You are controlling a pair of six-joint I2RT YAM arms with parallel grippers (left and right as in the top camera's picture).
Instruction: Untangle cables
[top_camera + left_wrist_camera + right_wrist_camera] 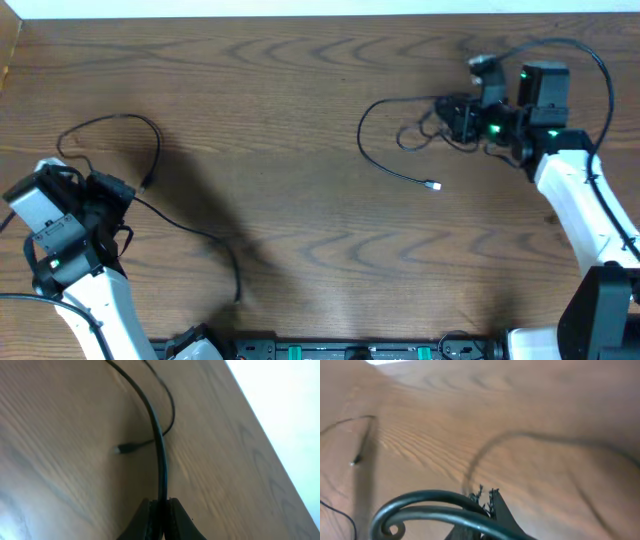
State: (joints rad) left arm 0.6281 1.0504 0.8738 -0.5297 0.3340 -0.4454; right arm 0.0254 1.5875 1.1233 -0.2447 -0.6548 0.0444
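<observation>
One black cable [190, 228] lies on the left of the wooden table [300, 80]. It makes a loop with a small plug end [146, 183] and runs right toward the front edge. My left gripper [128, 197] is shut on it, and the left wrist view shows the jaws [161, 506] pinching the cord [159, 445]. A second black cable [366, 150] curves at the back right and ends in a light plug [432, 185]. My right gripper [452, 115] is shut on its bunched part [420, 497]. The two cables lie apart. I cannot make out a white cable.
A small pale piece [485, 63] sits just behind the right gripper. Thicker black arm wiring [600, 70] arcs around the right wrist. The table's back edge [320, 16] meets a white wall. The arm bases stand along the front edge.
</observation>
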